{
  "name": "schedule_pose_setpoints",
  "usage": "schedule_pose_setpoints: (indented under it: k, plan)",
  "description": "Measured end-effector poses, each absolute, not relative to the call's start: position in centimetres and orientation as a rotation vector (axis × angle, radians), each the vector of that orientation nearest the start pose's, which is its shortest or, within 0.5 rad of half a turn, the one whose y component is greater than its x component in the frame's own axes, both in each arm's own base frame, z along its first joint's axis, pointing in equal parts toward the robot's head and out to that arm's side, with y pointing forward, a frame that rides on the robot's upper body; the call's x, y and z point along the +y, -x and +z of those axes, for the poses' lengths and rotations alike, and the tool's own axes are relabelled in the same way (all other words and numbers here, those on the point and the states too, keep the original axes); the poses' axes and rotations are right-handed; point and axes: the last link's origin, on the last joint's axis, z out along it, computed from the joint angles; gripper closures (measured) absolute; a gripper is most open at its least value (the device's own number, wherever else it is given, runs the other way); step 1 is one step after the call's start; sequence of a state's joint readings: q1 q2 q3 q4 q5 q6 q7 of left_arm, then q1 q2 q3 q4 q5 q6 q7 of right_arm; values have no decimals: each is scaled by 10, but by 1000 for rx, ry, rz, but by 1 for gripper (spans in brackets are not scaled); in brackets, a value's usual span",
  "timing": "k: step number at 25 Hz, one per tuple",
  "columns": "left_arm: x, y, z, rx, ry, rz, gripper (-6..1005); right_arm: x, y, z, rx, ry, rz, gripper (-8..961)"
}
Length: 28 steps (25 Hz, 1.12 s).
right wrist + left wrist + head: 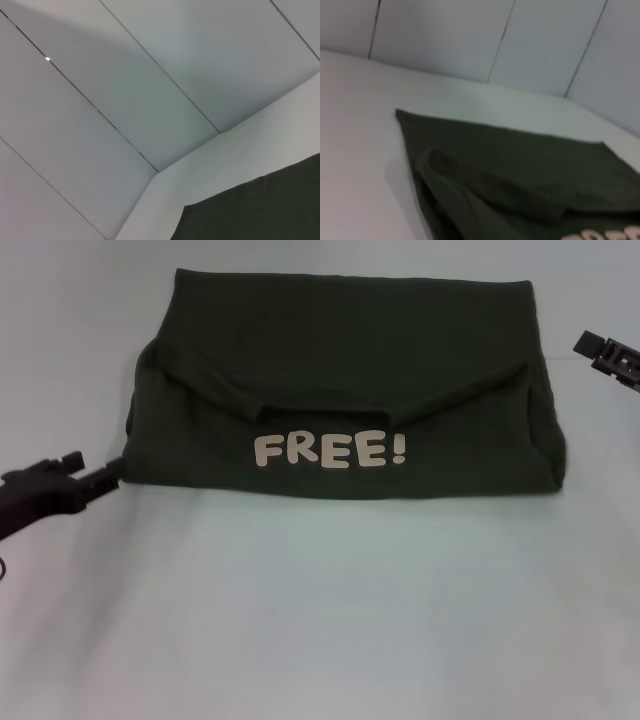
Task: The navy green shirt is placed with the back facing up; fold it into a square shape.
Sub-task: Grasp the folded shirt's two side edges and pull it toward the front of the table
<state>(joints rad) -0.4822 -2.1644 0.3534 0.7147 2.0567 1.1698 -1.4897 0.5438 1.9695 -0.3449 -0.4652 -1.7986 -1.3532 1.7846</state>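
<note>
1. Navy green shirt (345,390) at table (320,620) centre-far, already folded into a wide band with a pale "FREE!" print (330,451) facing up.
2. Soft, light, limp; best pinched at the left and right ends.
3. Long axis left-right; neckline toward far edge.
4. Left gripper (100,477) at the near-left corner, right gripper (605,350) far right, apart; fingers open on the left, finger state unclear for the right.

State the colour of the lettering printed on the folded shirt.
Cream, on the navy green shirt; clearest in the head view.

Pale table (320,620); folded navy green shirt (340,350) lies flat, "FREE!" lettering (330,450) showing.
</note>
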Motion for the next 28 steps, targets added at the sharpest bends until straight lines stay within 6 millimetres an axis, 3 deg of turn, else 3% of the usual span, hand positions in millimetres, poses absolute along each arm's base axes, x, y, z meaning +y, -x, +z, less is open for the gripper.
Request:
schedule_pose_setpoints:
  k: [9, 17, 28]
  plan:
    - [350, 335, 9, -903, 2134, -505, 292, 372, -309, 73, 1320, 1934, 1157, 206]
    - [371, 335, -6, -803, 2137, -304, 292, 369, -312, 70, 1340, 1925, 1160, 205]
    - [391, 326, -15, -748, 2140, -195, 291, 369, -314, 62, 1362, 1887, 1154, 206]
